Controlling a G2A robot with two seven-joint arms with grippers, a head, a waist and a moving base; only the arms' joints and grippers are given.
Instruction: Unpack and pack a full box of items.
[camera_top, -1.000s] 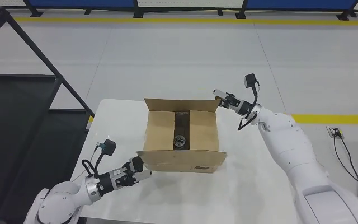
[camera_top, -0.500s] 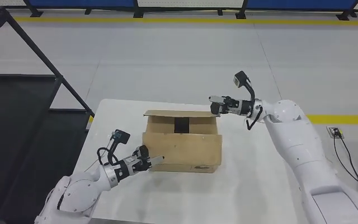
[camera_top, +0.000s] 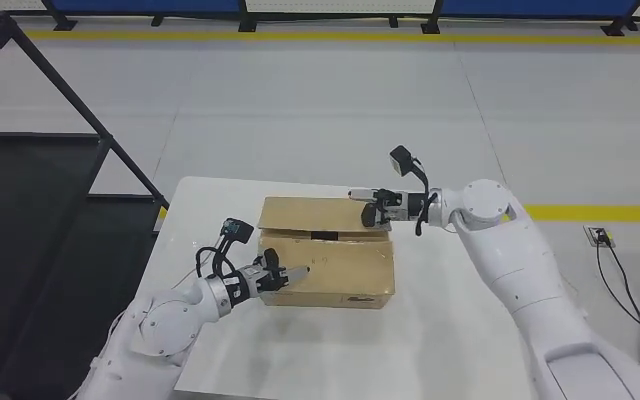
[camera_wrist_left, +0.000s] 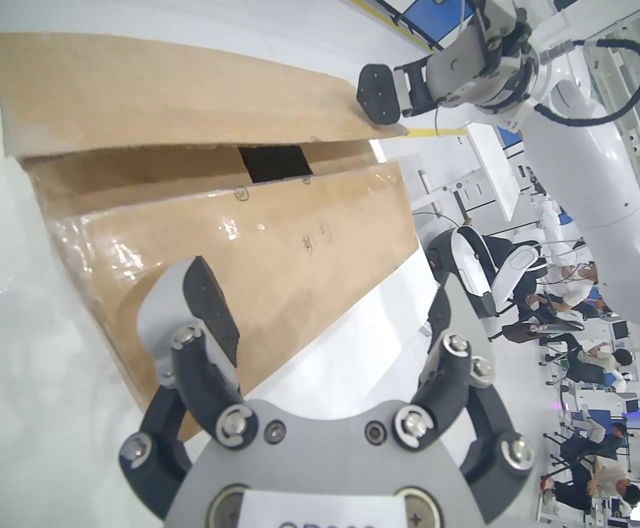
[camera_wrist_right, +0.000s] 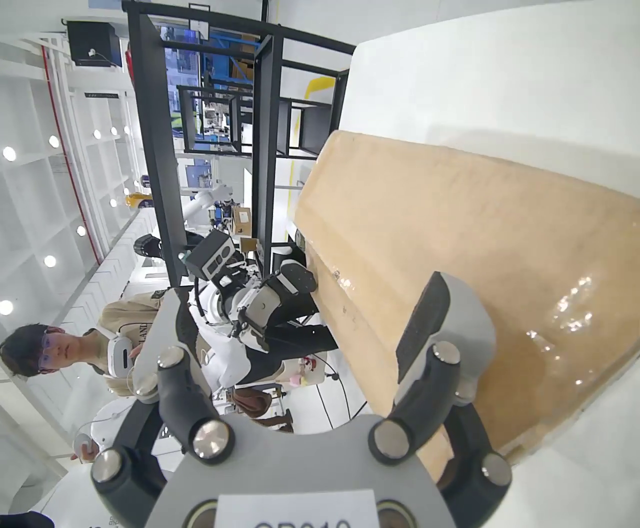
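– Grippers first: are they holding anything?

– No. The left gripper (camera_wrist_left: 320, 287) has its fingers spread with nothing between them, and so has the right gripper (camera_top: 363, 203). I judge they serve as pushers, not pincers.

– And the box (camera_top: 325, 255)?

– It sits on the table (camera_top: 450, 330), close to the far edge and about midway between the side edges. Its two long flaps are folded nearly flat.

– Why one arm to each side?

– Each flap hinges on its own long side. The right gripper's dark pad lies on a corner of the far flap (camera_wrist_left: 175, 95), which would keep it from springing up. The left gripper comes in over the table's near edge, with one finger over the near flap (camera_wrist_left: 240, 250). Whether it touches, I cannot tell.

– So is it closed?

– Not quite. A dark gap (camera_wrist_left: 275, 162) shows between the flaps in the middle, and the far flap stands a little above the near one. I read this as the end of packing, with the flaps to be pressed level.

– Any risk?

– Cardboard is springy, so a flap let go too soon may lift.
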